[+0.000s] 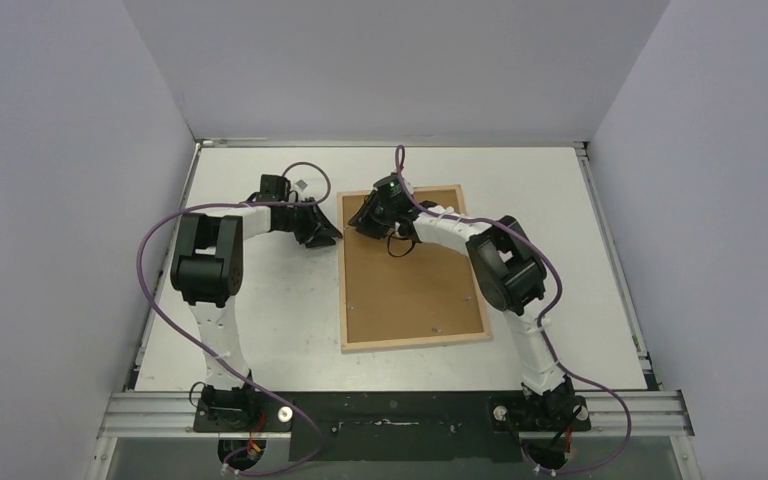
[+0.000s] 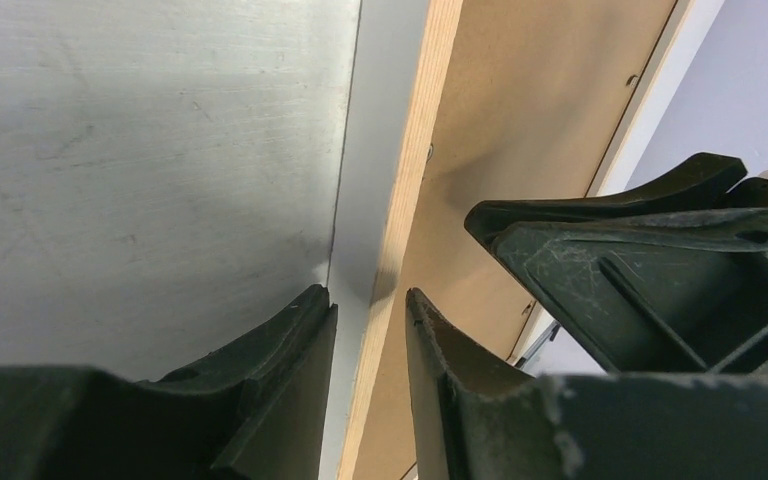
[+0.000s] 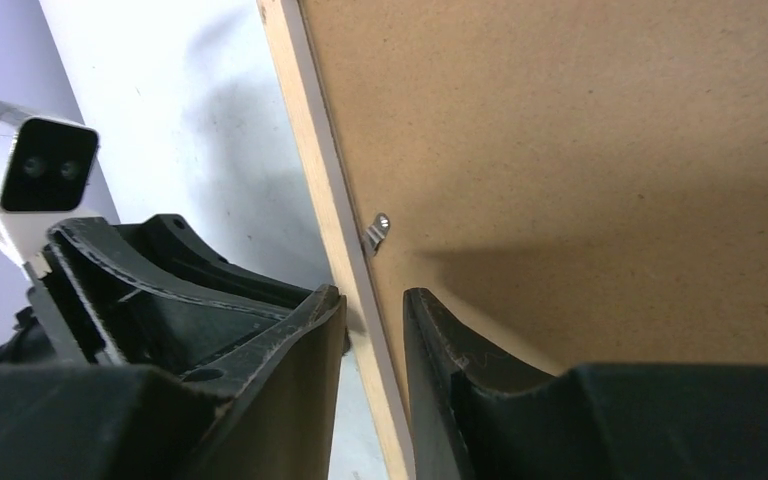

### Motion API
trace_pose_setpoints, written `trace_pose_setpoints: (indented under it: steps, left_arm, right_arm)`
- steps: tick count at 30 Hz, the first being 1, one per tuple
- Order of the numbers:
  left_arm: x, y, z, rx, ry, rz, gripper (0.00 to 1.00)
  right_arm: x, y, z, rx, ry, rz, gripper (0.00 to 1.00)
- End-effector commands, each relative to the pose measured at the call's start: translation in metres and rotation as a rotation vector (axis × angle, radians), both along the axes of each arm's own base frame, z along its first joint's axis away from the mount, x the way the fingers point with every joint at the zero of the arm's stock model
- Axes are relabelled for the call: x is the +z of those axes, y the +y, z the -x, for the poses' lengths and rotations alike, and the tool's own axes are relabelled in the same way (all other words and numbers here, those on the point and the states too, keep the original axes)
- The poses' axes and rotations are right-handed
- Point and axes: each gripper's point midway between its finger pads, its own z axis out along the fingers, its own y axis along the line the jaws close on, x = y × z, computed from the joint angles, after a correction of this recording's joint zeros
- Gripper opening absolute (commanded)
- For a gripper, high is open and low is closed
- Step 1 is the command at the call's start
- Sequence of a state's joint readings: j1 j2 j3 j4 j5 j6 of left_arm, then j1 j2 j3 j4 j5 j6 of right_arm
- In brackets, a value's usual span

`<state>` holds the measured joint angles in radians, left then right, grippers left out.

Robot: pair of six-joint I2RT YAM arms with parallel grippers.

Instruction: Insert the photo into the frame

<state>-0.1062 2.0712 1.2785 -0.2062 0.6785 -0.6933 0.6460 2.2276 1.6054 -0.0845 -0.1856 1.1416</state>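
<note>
Astride frame [image 1: 415, 341] rim, left gripper [image 2: 367, 293]; right gripper [image 3: 372, 292] over the board beside it, possibly touching

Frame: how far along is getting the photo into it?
Looks done: the brown backing board lies within the rim of the frame, back side up. The photo is not visible, so whether it sits underneath cannot be told. In hand: the left claw straddles the frame's left rim near its far corner, the right claw is over the board beside it; grip unclear. Left: confirming the photo is inside and fastening the metal clip.
</note>
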Motion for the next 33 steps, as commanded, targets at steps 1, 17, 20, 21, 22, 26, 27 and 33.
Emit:
trace_pose_setpoints:
  steps: [1, 17, 20, 21, 22, 26, 27, 33]
  left_arm:
    - [0.004, -0.011, -0.001, -0.032, -0.034, 0.018, 0.29]
    - [-0.037, 0.0, 0.028, -0.056, 0.15, -0.114, 0.14]
    - [-0.048, 0.008, 0.036, -0.046, 0.198, -0.162, 0.1]
    - [-0.052, 0.01, 0.038, -0.046, 0.213, -0.176, 0.09]
    - [-0.054, 0.012, 0.041, -0.048, 0.225, -0.184, 0.08]
    - [-0.059, 0.012, 0.044, -0.052, 0.242, -0.185, 0.05]
    - [-0.059, 0.011, 0.045, -0.053, 0.242, -0.185, 0.05]
    - [-0.06, 0.011, 0.045, -0.059, 0.242, -0.178, 0.04]
  right_arm:
    - [0.018, 0.019, -0.006, -0.024, -0.019, -0.045, 0.28]
    - [0.006, 0.015, -0.003, -0.028, 0.003, 0.032, 0.2]
    - [0.005, 0.013, -0.004, -0.032, 0.001, 0.036, 0.2]
    - [0.004, 0.012, -0.005, -0.037, 0.001, 0.037, 0.2]
    - [0.003, 0.012, -0.006, -0.042, 0.004, 0.039, 0.21]
    - [-0.002, 0.013, -0.008, -0.049, 0.011, 0.04, 0.21]
    - [-0.002, 0.013, -0.009, -0.052, 0.013, 0.038, 0.22]
    - [-0.004, 0.015, -0.013, -0.061, 0.007, 0.028, 0.22]
